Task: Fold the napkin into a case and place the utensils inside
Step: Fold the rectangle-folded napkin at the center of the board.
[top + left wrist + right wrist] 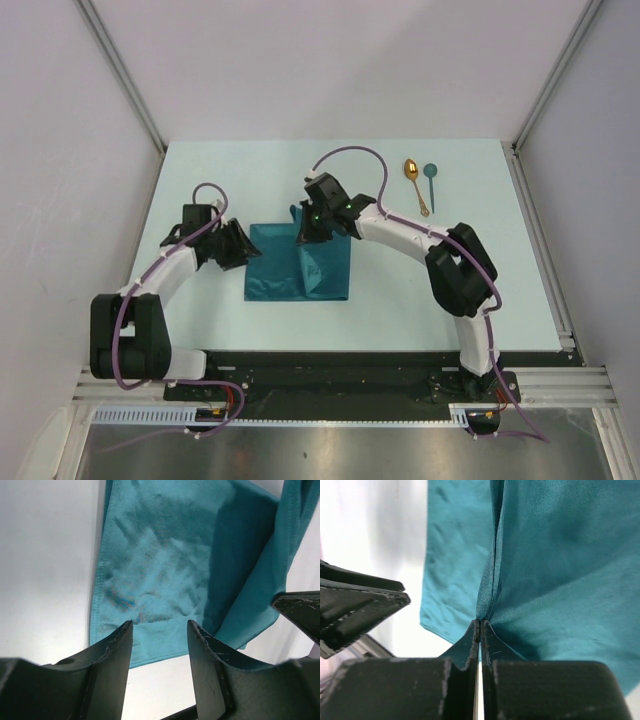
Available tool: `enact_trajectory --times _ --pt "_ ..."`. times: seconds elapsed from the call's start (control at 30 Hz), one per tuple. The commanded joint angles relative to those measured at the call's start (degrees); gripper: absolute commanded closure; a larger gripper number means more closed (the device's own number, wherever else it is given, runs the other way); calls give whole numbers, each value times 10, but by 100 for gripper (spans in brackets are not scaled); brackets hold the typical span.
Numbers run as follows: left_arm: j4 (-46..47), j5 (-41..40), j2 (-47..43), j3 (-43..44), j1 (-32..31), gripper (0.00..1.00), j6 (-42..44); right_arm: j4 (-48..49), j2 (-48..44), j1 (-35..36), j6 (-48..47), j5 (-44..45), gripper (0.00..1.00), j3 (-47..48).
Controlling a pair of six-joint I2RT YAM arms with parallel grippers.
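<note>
Two spoons (410,168) lie off the napkin (285,265) — right hand (480,625) pinches its fold, left hand (160,625) parted, empty.

Top external: fixed, high behind the arm bases, tilted down and forward. Covers the whole table (220,180), both arms, napkin (290,265), gold spoon (417,188) and teal spoon (431,190) far right.
Left wrist: behind the left gripper (160,626), looking along its fingers, close on cloth and bare table.
Right wrist: same mount behind the right gripper (479,626), closer still, cloth fills most of frame.
Overlap: all three see the napkin; each wrist view clips the other gripper at its edge.
</note>
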Motion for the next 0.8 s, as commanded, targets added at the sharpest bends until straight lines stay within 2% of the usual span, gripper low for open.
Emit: enact_trajectory --times 0.0,0.27,0.77 --pt "-7 -11 -23 12 5 48 14 47 23 6 56 -42 100 32" --pt "-10 -40 -25 4 27 48 15 72 50 9 106 -87 100 56" --pt "-12 -48 -32 -4 55 47 20 75 120 27 122 -116 100 132"
